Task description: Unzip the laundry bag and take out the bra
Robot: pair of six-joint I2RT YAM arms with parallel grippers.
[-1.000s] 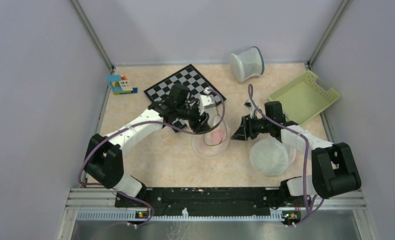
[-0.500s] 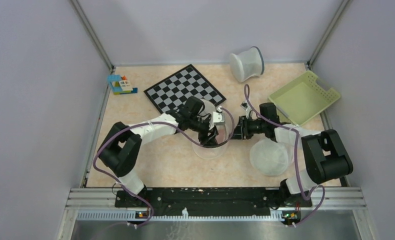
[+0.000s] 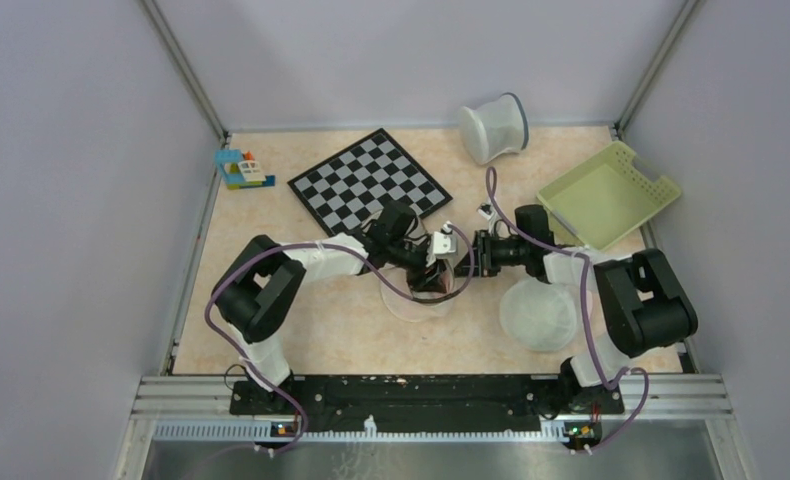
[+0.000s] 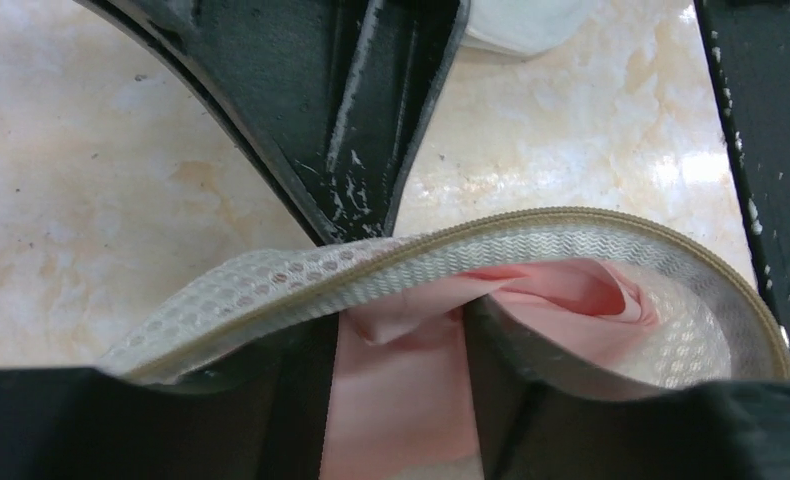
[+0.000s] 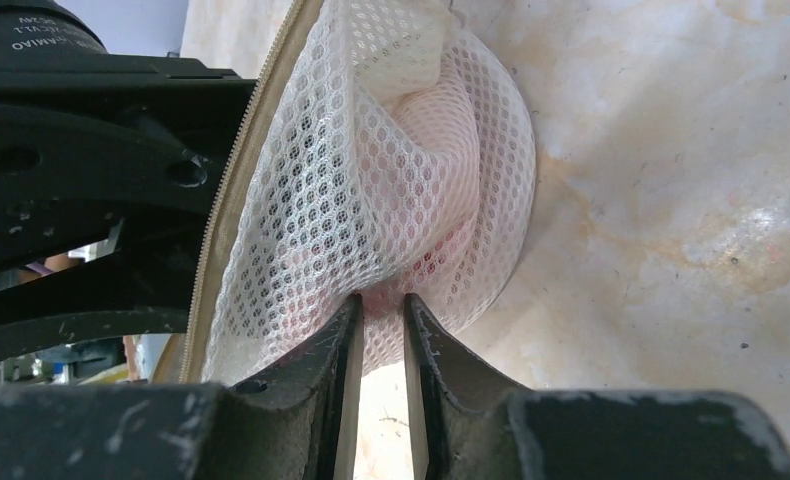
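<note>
Nearest the arm bases, a plain domed white mesh bag [image 3: 541,312] lies on the beige marbled table [image 3: 311,325]. Just beyond it, mid-table, sits the round translucent white mesh laundry bag [image 5: 371,200], its zip mouth gaping. The left gripper [image 4: 401,340] reaches into the mouth and is closing on a fold of the soft pale-pink bra [image 4: 571,290], which lies inside. The right gripper [image 5: 381,310] reaches for the bag's mesh wall from the opposite side. Farther off lie a black-and-white checkerboard [image 3: 369,178] and a pale green perforated tray [image 3: 608,192], then a white cylindrical bin [image 3: 493,127].

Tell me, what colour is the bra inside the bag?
The bra is pale pink, clearest in the left wrist view.
</note>
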